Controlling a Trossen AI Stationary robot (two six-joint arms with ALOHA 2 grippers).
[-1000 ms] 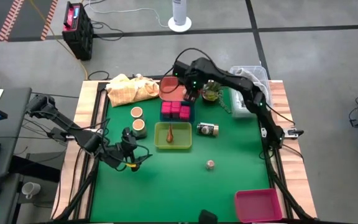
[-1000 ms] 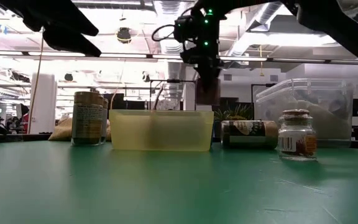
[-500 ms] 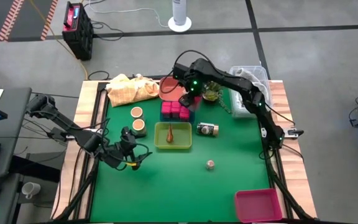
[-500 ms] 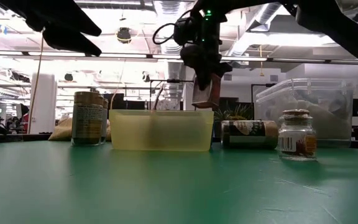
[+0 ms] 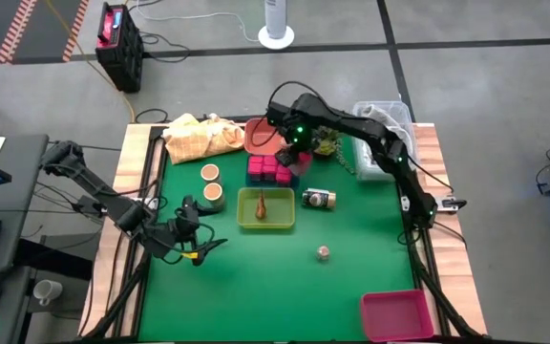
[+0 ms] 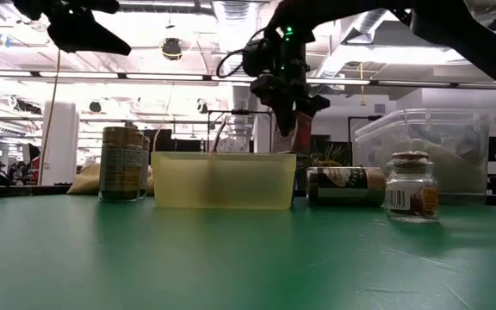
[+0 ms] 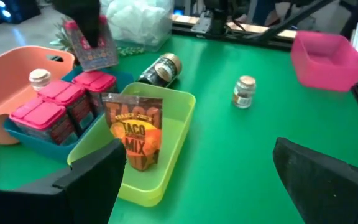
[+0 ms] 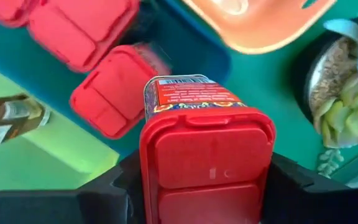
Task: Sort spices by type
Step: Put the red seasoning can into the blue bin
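Observation:
My right gripper (image 5: 291,153) hangs over the teal tray (image 5: 273,182), shut on a pink-lidded spice container (image 8: 207,149). Several like containers (image 7: 61,109) stand in that tray. A taco mix packet (image 7: 132,134) stands in the yellow-green bin (image 5: 265,208). Two tan jars (image 5: 212,182) stand left of the bin. A dark jar (image 5: 319,199) lies on its side to the bin's right, and a small jar (image 5: 324,252) stands nearer the front. My left gripper (image 5: 194,244) hovers open near the table's left side with nothing between its fingers. My right gripper pinches the container between its two fingers (image 8: 114,186), one on each side of its lid end (image 8: 151,155). The fingers point down from above. The container hangs upright with its pink lid up, clear of the tray and of the containers below it.
An orange basket (image 5: 261,134), a yellow cloth (image 5: 199,136), a small green plant (image 5: 325,143) and a clear box (image 5: 380,143) line the far edge. A pink bin (image 5: 396,313) sits at the near right corner. Bare green mat lies between the bin and the near edge.
My right gripper has sunk a little toward the teal tray and rolled its wrist, turning the held container about with it. My left gripper has risen slightly and drawn back toward the table's left edge, still open.

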